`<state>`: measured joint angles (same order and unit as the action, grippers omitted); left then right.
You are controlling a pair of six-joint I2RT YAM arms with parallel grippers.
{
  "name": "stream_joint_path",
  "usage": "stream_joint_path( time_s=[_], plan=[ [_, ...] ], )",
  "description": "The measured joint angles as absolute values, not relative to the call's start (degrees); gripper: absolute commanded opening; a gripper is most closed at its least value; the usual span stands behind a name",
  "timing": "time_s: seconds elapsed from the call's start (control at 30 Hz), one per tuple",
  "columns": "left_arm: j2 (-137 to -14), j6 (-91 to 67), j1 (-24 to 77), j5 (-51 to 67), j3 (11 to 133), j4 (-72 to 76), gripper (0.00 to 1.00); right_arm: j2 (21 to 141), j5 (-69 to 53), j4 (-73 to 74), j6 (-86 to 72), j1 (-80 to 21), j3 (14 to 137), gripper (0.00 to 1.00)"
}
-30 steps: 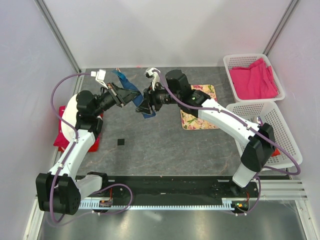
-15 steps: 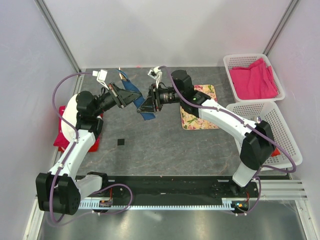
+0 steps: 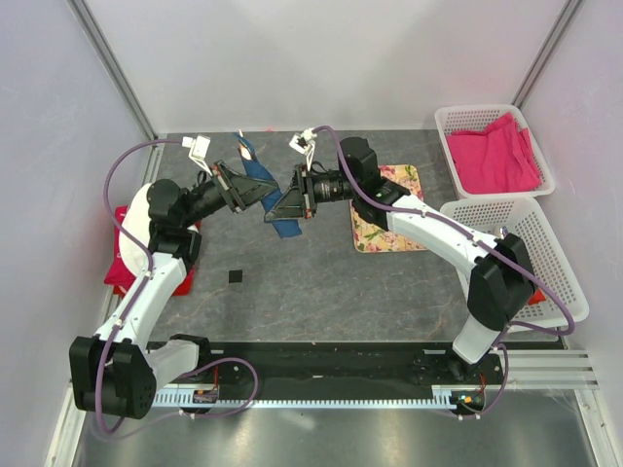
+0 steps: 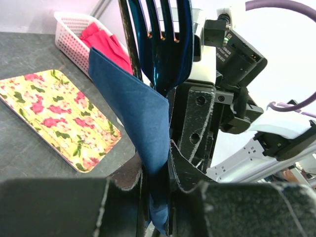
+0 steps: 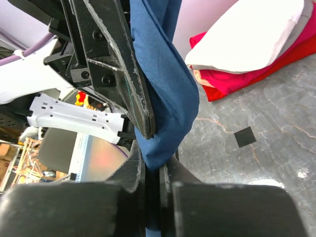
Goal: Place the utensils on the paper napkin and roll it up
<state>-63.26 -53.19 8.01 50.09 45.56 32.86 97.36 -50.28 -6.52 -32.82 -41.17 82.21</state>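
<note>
By the table's [image 3: 321, 282] left edge, the pile of red and white cloths [image 3: 122, 261] lies untouched. Over the far middle of the table, the left gripper [image 3: 251, 188] is clenched on the dark blue paper napkin [image 3: 261, 175] and holds it in the air, with the blue fork [image 4: 163, 39] standing up out of the fold. The right gripper [image 3: 284, 206] stood spread a second ago. It has now pinched shut on the napkin's hanging lower end, so both arms share the bundle. I'd judge this a handover or a regrip partway through the wrapping. The napkin is folded round the fork rather than rolled tight, and none of it rests on the table.

The overhead view shows only a blue scrap between two black grippers. The left wrist camera shows the fork tines, sticking up clear of the cloth above its fingers, and the floral mat [image 4: 54, 116] and white basket [image 4: 69, 24] beyond. I can't tell whether a second utensil is tucked inside. The right wrist camera shows the cloth's bottom fold caught between its own fingers, and a small black square [image 5: 245, 137] on the table below.
</note>
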Motion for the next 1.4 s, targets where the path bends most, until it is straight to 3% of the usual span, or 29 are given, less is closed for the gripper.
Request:
stream_joint_path(
  time_s=[0.3,0.37,0.43,0.87,0.93,1.03,1.4],
  plan=[
    [-63.24,-53.67,8.05,50.70,45.52,32.93,0.02,97.21,-51.07,-9.39,-33.63,-41.01,80.64,0.00],
    [-63.24,-53.63,8.10,50.70,45.47,32.97,0.10,96.99,-50.57,-8.73,-32.73,-41.01,80.64,0.00],
    [-63.24,-53.56,8.14,50.98,45.34,32.95,0.29,96.60,-50.02,-7.60,-31.73,-40.93,80.64,0.00],
    [-63.02,-52.16,8.82,51.24,44.82,31.73,0.57,95.66,-47.51,-0.27,-26.22,-40.53,81.38,0.00],
    [-62.83,-51.94,8.91,51.27,44.82,31.73,0.71,95.66,-47.48,0.32,-26.02,-40.42,81.60,0.00],
    [-62.33,-51.20,9.15,51.33,44.80,31.68,0.80,95.66,-47.46,1.28,-25.80,-40.14,81.84,0.00],
    [-61.08,-48.01,9.26,49.56,44.49,28.23,0.82,95.61,-47.55,2.20,-25.89,-39.90,82.76,0.00]
  ],
)
